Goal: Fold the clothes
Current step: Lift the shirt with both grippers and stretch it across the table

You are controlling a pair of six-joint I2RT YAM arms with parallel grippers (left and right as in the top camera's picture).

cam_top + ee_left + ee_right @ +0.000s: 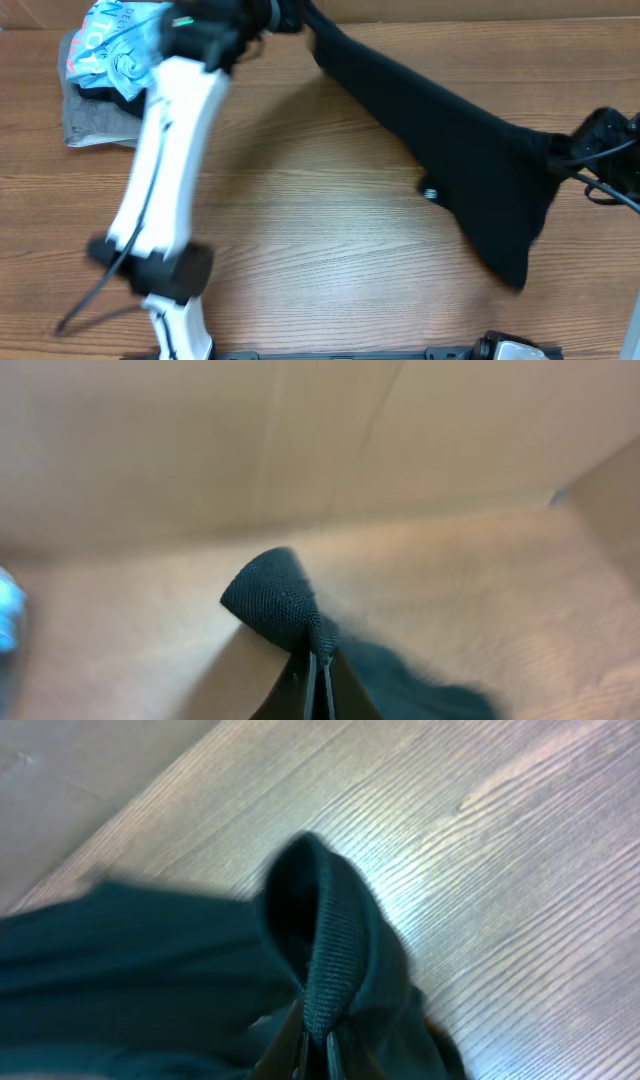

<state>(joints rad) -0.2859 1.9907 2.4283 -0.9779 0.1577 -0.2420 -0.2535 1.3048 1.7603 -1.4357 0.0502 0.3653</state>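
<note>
My left claw [318,665] is pinched fully shut on a bunched ridge of the black shirt [450,150], and my right claw [318,1042] is shut just as tight on a ribbed edge of it. I cannot say whether that edge is collar or hem, since the right wrist view shows only part of the cloth. I judge the two grips are set apart like this so the shirt draws out into a long band between them, running from the far edge of the table [300,230] down to its right side, ready to be spread flat for a first fold. The fabric sags and doubles over on itself towards the near right, and the small white logo [430,193] shows at its lower edge. At the far left corner sit a light blue garment [115,45] and, beneath it, a grey folded garment [90,125], both well apart from the shirt. My own left arm slants across the left half of the table, and it is what most crowds the room for laying the cloth out.
</note>
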